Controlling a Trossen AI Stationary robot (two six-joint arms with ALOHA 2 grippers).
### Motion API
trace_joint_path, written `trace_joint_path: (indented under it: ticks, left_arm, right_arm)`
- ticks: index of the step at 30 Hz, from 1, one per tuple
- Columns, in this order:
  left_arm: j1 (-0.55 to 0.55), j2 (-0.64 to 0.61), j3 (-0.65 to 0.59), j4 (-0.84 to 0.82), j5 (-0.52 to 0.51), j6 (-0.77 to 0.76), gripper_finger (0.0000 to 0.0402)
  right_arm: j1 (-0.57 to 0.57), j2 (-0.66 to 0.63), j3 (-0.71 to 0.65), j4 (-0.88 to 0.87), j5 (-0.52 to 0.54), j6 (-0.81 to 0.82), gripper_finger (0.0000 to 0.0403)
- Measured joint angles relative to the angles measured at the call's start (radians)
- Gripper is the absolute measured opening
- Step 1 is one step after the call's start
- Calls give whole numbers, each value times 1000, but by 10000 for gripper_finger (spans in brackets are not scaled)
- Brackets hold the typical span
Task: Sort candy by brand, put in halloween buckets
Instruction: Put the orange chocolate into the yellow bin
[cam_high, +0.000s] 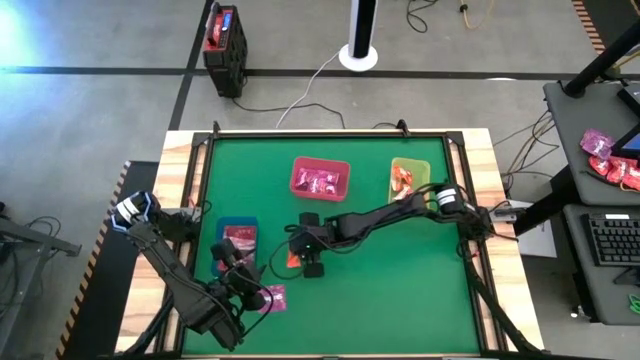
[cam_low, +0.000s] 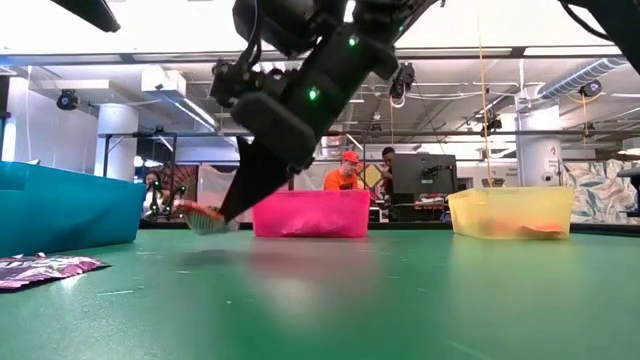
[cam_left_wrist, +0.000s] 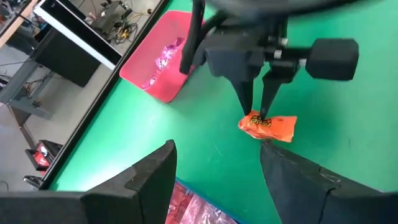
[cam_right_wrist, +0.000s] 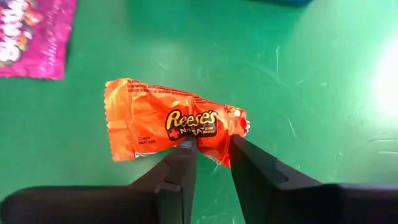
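Note:
An orange Reese's packet (cam_right_wrist: 174, 118) is in my right gripper (cam_right_wrist: 212, 158), near the table's middle (cam_high: 293, 258). My left gripper (cam_left_wrist: 217, 177) is open and touches nothing; it hovers over the blue bin (cam_high: 237, 222), which holds red packets. The pink-red bin (cam_high: 320, 165) holds magenta packets. The lime green bin (cam_high: 410, 163) holds orange ones. One magenta packet (cam_high: 272, 296) lies flat on the table near my left arm. My right gripper pinches the orange packet between its two fingers (cam_right_wrist: 183, 162) at one long edge (cam_right_wrist: 208, 140), toward one crimped end. The fingers come from above, pointing down (cam_left_wrist: 258, 99). The packet hangs roughly flat, lifted a little clear of the table (cam_low: 203, 217).
A raised dark frame and wooden boards (cam_high: 180, 170) border the green table. A black-and-red box (cam_high: 225, 40) stands on the floor beyond the far edge. A side desk on the right carries more packets (cam_high: 600, 150). A person in orange (cam_low: 348, 175) shows in the room behind.

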Motion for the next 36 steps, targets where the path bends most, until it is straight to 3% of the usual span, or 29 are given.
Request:
trace_joint_path:
  ticks: [5,12,19,29,36]
  left_arm:
    - [0,0,-2,2,0,-23,214]
    - [0,0,-2,13,8,-26,214]
    - [0,0,-2,28,8,-26,214]
    - [0,0,-2,54,7,-26,214]
    - [0,0,-2,80,6,-26,214]
  right_arm:
    - [9,-24,0,-24,0,-12,51]
    - [14,-61,0,-211,1,6,13]
    - [25,-88,0,-304,11,-51,9]
    - [30,-94,-1,-271,26,-217,16]
    - [3,-67,-1,-233,-26,-222,84]
